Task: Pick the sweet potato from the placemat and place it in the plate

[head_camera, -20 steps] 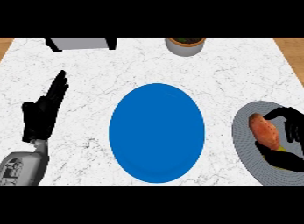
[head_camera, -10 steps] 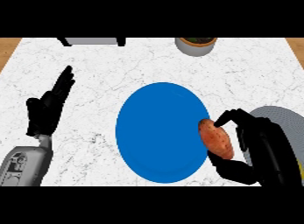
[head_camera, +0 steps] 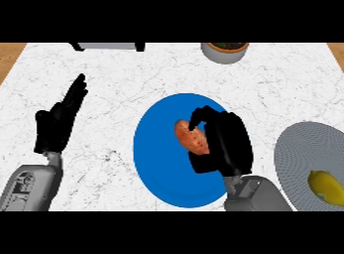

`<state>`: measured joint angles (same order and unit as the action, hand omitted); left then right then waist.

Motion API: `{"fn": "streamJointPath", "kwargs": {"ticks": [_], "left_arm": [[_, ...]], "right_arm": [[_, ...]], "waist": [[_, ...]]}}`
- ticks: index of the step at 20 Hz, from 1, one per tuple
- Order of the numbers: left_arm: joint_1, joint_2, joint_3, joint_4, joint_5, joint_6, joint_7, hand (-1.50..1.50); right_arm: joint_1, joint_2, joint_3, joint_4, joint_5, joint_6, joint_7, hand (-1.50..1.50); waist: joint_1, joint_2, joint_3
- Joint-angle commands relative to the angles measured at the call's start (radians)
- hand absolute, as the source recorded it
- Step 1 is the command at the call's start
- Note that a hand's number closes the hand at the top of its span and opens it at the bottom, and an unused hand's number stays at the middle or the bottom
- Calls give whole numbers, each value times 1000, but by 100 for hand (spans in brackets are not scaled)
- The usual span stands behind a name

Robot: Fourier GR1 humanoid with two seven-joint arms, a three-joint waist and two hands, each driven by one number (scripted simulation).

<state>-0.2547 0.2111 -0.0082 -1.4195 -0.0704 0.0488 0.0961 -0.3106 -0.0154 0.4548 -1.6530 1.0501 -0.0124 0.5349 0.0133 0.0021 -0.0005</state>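
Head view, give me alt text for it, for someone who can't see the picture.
The robot's right hand holds an orange-brown sweet potato over a round blue plate on a white marble counter. A grey ribbed placemat at right carries a yellow lemon. The left hand rests open at left; a grey pot stands at the far edge.

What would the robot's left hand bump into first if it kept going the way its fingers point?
The left hand points up toward the far edge; the dark-legged grey object there looks first in line, though height is unclear.
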Motion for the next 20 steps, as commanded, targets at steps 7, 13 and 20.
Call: {"fn": "streamJointPath", "kwargs": {"ticks": [7,13,20], "left_arm": [[20,-4,-2,-59,0,-19,22,0],[-30,2,40,12,25,-50,20,0],[-34,1,46,56,-5,-22,-14,0]], "right_arm": [[-177,15,51,489,-236,-274,58,-150],[-274,15,198,618,-441,-451,40,-150],[-156,15,60,437,-582,-614,-207,-150]], "waist": [[19,3,2],[6,2,1],[-17,1,1]]}}
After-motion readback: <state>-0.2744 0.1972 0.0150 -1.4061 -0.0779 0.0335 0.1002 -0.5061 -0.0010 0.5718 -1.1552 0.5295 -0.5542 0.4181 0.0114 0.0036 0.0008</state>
